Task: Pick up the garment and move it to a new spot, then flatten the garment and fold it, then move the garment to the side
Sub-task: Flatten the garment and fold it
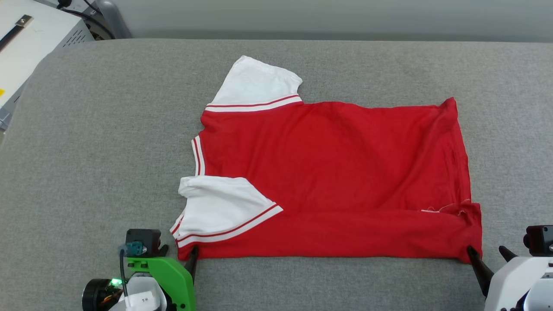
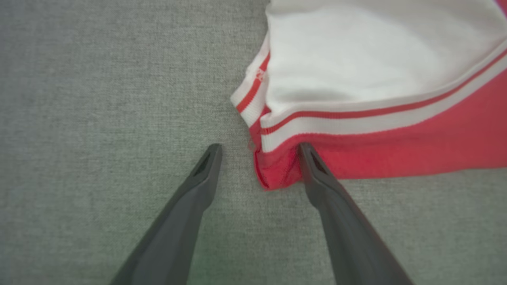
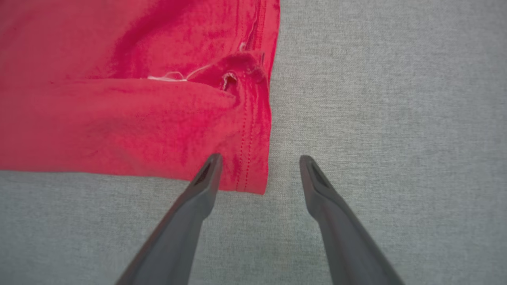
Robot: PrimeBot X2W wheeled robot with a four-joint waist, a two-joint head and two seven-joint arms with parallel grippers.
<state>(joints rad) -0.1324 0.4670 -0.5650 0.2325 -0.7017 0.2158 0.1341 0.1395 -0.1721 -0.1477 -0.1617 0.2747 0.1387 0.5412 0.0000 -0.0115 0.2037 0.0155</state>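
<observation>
Soft, light garment (image 1: 337, 172) will likely sag and slide; left gripper (image 2: 258, 145) and right gripper (image 3: 259, 156), both spread, straddle its near corners, so pinch there.

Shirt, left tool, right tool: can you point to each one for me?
shirt (image 1: 337, 164), head view, middle of its red body.
left tool (image 2: 258, 147), left wrist view, midway between its open fingertips.
right tool (image 3: 260, 157), right wrist view, midway between its open fingertips.
</observation>
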